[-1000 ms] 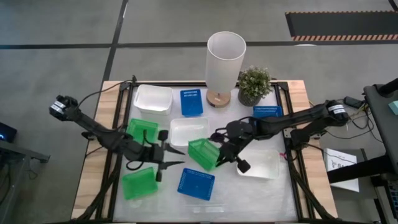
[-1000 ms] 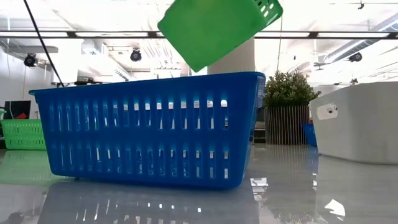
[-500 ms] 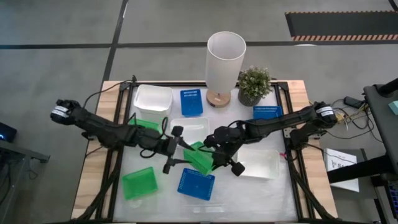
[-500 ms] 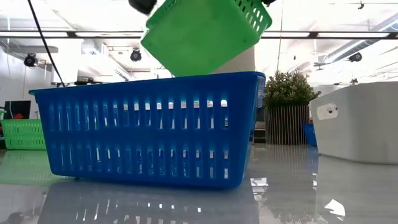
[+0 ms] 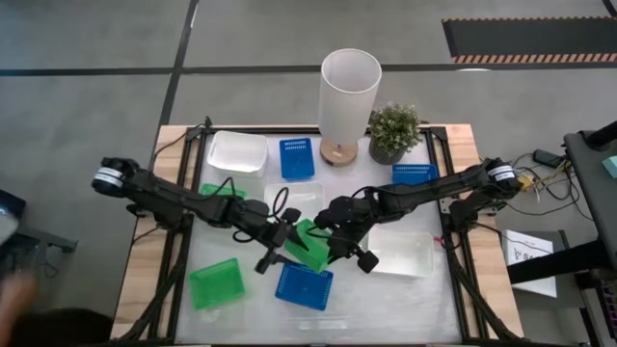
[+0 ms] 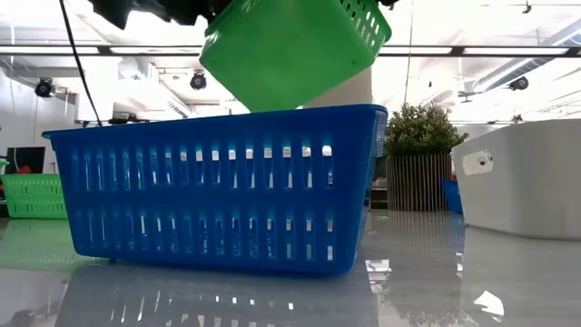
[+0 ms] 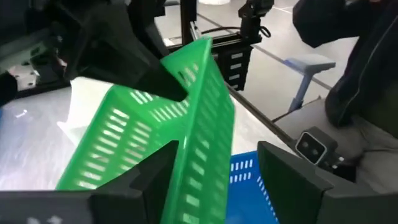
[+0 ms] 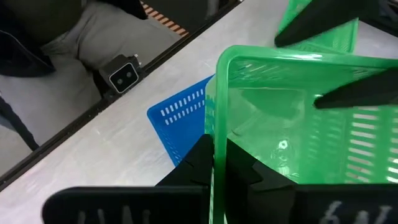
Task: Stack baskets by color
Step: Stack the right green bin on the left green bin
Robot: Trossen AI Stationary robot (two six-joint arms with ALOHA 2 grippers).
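1. Glossy surface [image 5: 386, 299], frame centre: a tilted green basket [image 5: 310, 243] is raised above a blue basket [image 5: 303, 285].
2. Right tool [image 5: 329, 249] is clenched on the green basket's rim.
3. Left tool [image 5: 289, 241] is spread, straddling its opposite wall.

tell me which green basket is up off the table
The green basket at the table's middle, tilted in the air above the blue basket. The right gripper is shut on its rim; the other two green ones sit on the table's left side.

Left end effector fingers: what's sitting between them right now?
The raised green basket's wall stands between the open left end effector's fingers, shown in the left wrist view. The right end effector is shut on the same basket's rim.
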